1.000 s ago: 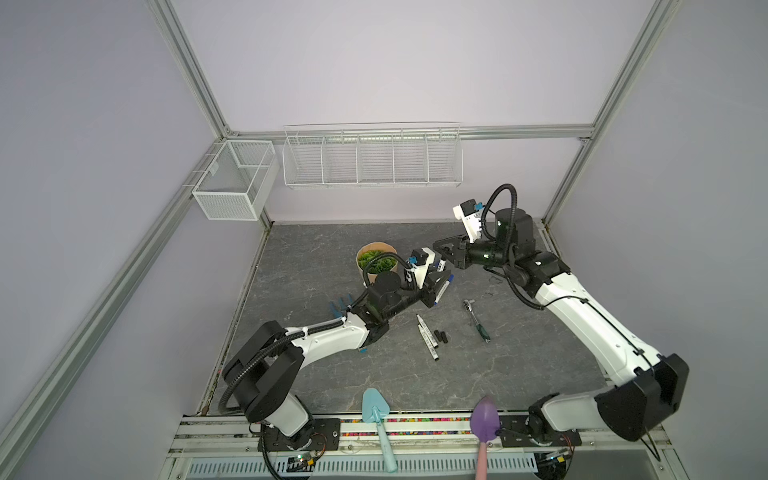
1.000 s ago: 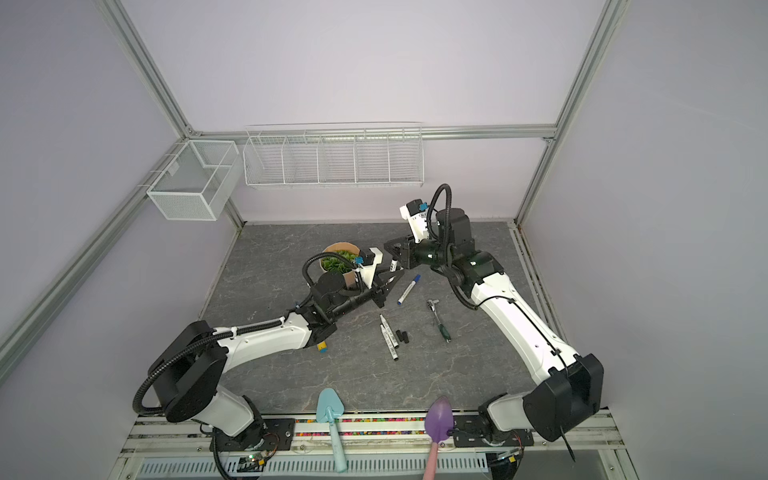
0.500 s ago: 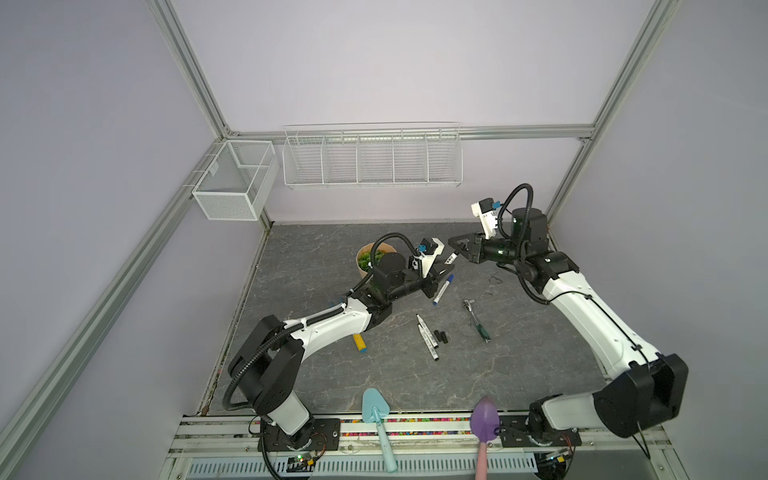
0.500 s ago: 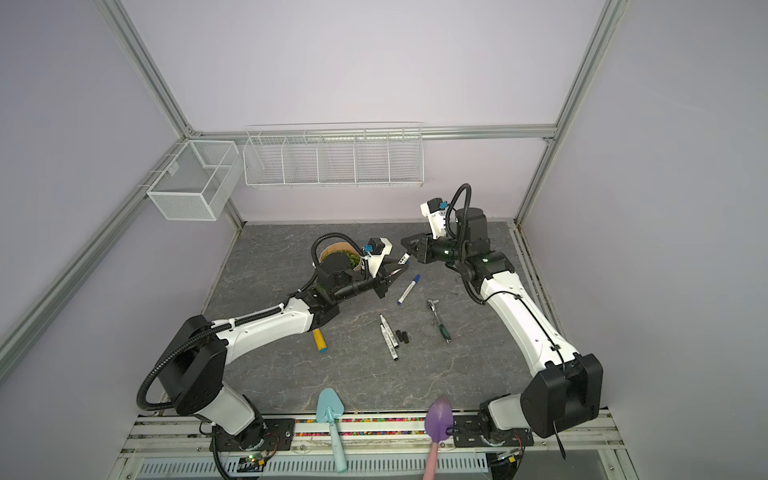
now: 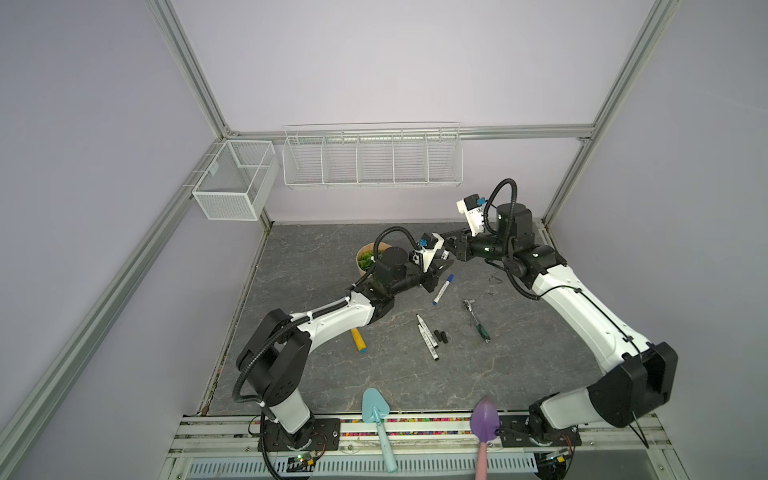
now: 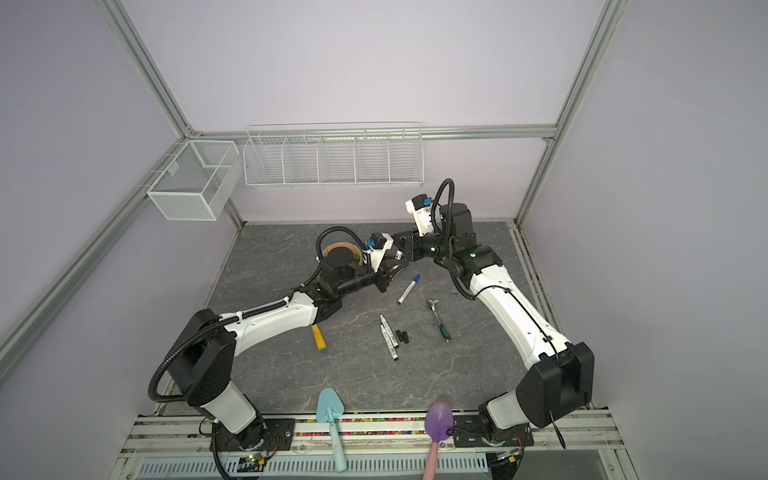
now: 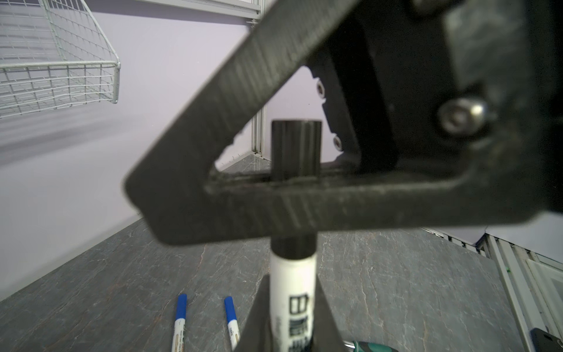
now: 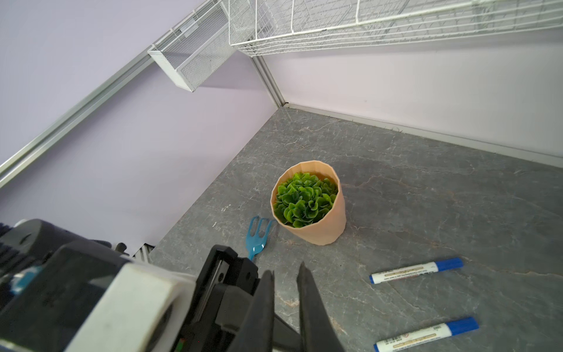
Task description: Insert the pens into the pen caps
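Pen clamped in my left gripper, aloft over the table beside the plant pot; my right gripper is clenched on a black cap sitting over its tip; two uncapped pens lie by two loose black caps

One white pen with dark print was held off the table, a black cap over its tip. A blue-capped pen and a second blue-capped pen lay flat, roughly parallel. Two uncapped pens lay side by side mid-table, two loose black caps just beside them.
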`<state>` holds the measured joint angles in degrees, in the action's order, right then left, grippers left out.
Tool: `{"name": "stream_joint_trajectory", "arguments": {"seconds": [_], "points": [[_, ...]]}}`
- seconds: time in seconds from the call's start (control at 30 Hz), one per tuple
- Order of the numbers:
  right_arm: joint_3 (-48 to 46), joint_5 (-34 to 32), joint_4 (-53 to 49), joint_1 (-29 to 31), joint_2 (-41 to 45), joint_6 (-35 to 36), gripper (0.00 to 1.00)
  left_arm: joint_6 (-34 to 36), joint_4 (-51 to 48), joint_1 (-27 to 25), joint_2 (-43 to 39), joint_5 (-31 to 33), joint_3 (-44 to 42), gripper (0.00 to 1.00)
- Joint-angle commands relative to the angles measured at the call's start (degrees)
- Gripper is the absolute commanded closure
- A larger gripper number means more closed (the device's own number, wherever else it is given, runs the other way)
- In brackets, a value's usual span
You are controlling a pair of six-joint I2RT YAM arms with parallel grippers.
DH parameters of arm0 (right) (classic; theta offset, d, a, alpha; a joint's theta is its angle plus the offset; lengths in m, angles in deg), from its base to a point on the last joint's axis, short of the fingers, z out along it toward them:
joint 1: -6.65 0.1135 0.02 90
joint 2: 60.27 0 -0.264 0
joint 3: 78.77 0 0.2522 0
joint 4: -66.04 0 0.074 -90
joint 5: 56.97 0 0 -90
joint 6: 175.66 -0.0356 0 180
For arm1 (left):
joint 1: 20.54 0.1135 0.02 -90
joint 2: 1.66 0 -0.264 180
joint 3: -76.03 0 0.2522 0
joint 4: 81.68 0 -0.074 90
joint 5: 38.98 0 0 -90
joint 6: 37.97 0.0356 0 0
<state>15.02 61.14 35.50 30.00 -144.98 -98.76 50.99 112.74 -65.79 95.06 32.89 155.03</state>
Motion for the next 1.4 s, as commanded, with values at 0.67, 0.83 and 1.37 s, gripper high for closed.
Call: {"name": "stream_joint_trajectory", "arguments": {"seconds": [0.67,0.83,1.37], "points": [[-8.0,13.2,-34.2,7.2,-10.7,4.8,0.93,2.2,37.1,2.4,-4.8,8.8,17.5,1.00],[-8.5,13.9,-34.9,8.6,-11.7,5.7,0.93,1.9,38.0,2.0,-3.4,9.4,19.4,1.00],[-8.3,16.8,-33.4,7.8,-9.6,5.8,0.93,-10.1,44.3,0.2,7.4,11.1,34.2,1.00]]}}
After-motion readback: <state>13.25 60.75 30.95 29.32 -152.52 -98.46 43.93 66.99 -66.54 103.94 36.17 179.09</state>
